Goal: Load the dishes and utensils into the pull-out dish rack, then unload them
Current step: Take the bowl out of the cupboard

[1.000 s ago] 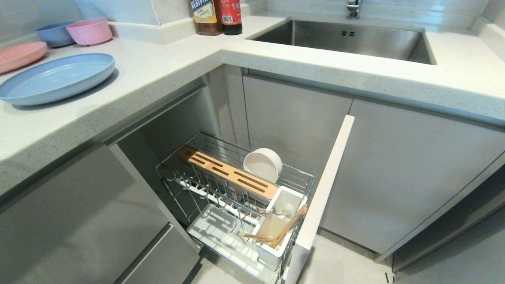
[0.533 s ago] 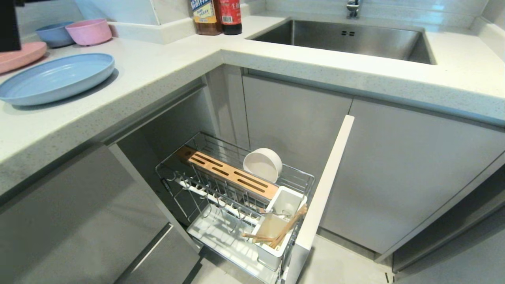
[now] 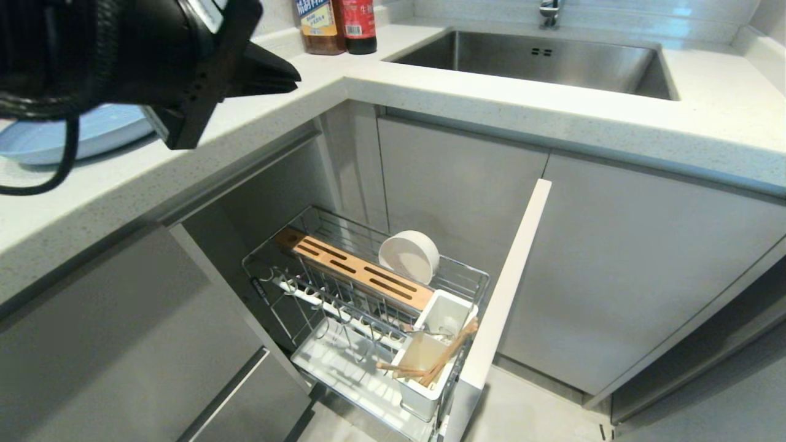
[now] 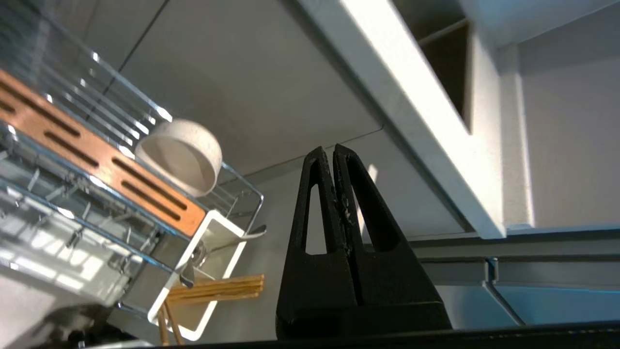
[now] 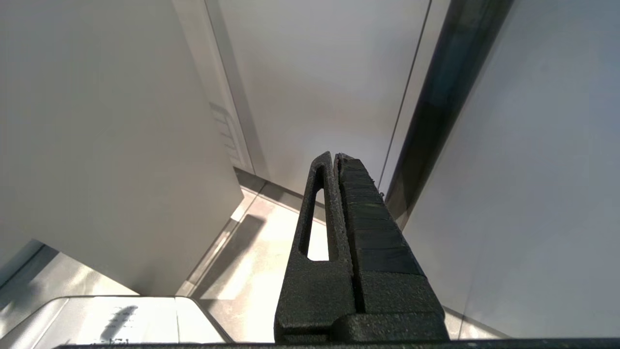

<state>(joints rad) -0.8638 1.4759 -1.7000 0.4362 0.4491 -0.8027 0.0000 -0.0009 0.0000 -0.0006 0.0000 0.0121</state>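
Swinging in over the counter, the left gripper (image 3: 293, 75), fingers pressed together and empty, nears the speckled off-white bowl (image 3: 409, 256).

A steel sink (image 3: 534, 61) is set into the white counter (image 3: 491, 104). Two bottles (image 3: 338, 24) stand just left of the sink; a tap (image 3: 548, 12) rises behind it.

right gripper (image 5: 333, 156): fingers pressed together, empty
cabinet panel (image 5: 97, 145): beside gripper
floor (image 5: 256, 261): below gripper
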